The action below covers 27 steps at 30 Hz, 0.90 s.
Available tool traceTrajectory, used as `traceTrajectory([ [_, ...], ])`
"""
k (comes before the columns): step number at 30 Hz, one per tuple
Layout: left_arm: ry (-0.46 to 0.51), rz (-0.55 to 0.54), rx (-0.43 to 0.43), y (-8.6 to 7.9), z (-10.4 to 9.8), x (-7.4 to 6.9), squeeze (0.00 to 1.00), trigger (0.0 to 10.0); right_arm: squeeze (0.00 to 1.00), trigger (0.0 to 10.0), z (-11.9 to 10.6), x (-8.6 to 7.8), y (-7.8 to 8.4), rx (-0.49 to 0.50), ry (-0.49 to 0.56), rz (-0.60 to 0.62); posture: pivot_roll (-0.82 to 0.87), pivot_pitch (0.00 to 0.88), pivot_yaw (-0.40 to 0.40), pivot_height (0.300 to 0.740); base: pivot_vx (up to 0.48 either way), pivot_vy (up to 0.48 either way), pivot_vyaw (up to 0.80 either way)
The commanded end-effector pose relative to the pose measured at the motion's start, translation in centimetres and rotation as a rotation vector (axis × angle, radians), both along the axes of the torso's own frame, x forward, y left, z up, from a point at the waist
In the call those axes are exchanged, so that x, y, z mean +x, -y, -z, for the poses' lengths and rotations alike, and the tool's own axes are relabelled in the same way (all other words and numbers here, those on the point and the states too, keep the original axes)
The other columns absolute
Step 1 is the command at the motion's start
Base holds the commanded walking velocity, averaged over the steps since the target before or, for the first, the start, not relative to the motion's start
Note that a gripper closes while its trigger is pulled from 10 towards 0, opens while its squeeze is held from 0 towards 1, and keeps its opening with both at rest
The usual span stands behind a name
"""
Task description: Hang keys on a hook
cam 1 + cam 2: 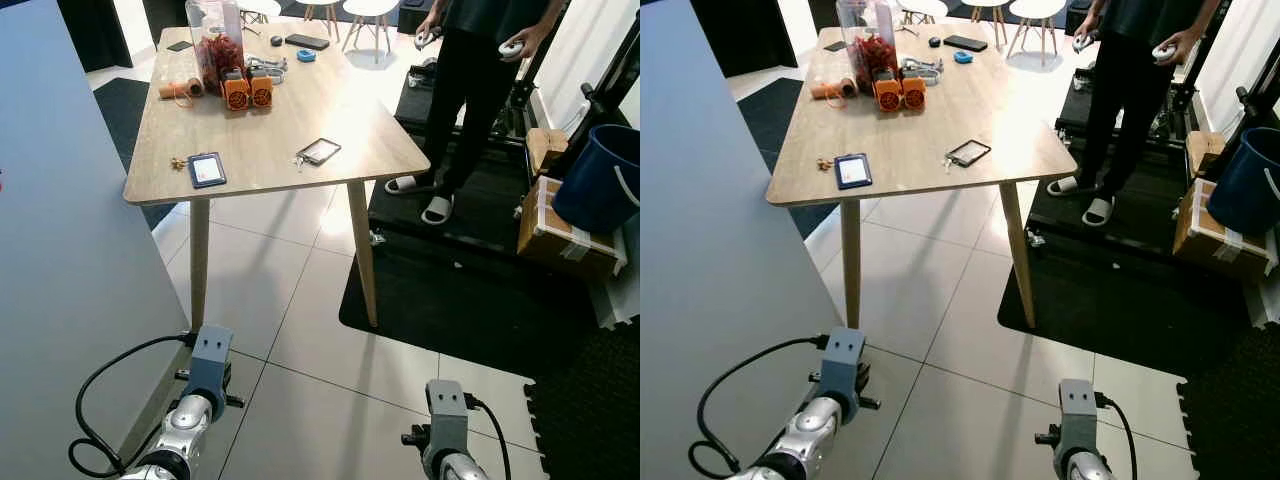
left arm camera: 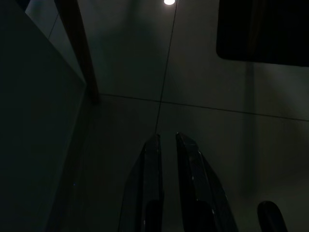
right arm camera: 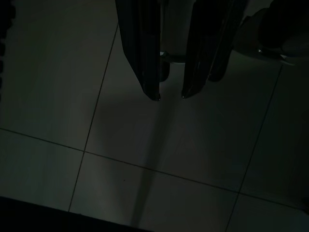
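— Where were our grippers?

— Both arms hung low over the tiled floor (image 1: 300,330). Our left gripper (image 2: 166,137) had its fingers nearly together, holding nothing; our right gripper (image 3: 170,96) showed a narrow gap, also empty.

— And the keys?

— Well ahead of both grippers, up on the wooden table (image 1: 270,130), lying against a small dark card holder (image 1: 320,150) near its front edge. A blue card (image 1: 207,169) lay further left.

— What stood in our way?

— A grey panel (image 1: 70,260) ran close beside our left arm. Ahead of the right gripper lay a black mat (image 1: 470,290), and a person (image 1: 470,90) stood on it beside the table. A cardboard box (image 1: 565,235) and a blue bucket (image 1: 605,175) sat further right.
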<state>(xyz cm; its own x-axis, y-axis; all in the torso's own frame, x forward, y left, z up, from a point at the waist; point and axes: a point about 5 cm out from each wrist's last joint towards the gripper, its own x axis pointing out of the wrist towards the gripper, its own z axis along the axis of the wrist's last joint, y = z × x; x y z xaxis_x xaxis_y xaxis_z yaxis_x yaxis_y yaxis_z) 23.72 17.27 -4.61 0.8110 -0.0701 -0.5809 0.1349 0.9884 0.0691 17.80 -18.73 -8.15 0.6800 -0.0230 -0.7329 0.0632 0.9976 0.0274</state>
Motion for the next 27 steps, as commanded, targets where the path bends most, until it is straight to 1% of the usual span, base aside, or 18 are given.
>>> traceTrajectory([
  [1, 0.000, 0.006, 0.008, -0.25, 0.02, -0.09, 0.00, 10.0, 0.00, 10.0, 0.24, -0.35, -0.19, 0.003, -0.022, 0.001, 0.06, 0.033, -0.022, 0.740, 0.000, 0.000, 0.00],
  [9, 0.002, 0.003, -0.009, 0.02, 0.00, -0.05, 0.00, 10.0, 0.00, 10.0, 0.16, -0.23, -0.17, 0.009, -0.012, 0.009, 0.06, 0.041, -0.022, 0.740, 0.000, 0.000, 0.00],
  [14, -0.009, -0.029, 0.006, -0.06, 0.07, 0.00, 0.00, 10.0, 0.00, 10.0, 0.14, -0.16, -0.24, 0.012, -0.010, 0.010, 0.06, 0.041, -0.023, 0.740, 0.000, 0.000, 0.00],
  [23, 0.010, -0.004, 0.011, 0.06, -0.10, 0.12, 0.00, 10.0, 0.00, 10.0, 0.15, -0.17, -0.21, 0.010, -0.015, 0.005, 0.06, 0.042, -0.025, 0.740, 0.000, 0.000, 0.00],
  [27, 0.003, -0.010, 0.016, -0.10, -0.05, 0.08, 0.00, 10.0, 0.00, 10.0, 0.14, -0.16, -0.16, 0.009, -0.014, 0.004, 0.06, 0.042, -0.024, 0.740, 0.000, 0.000, 0.00],
])
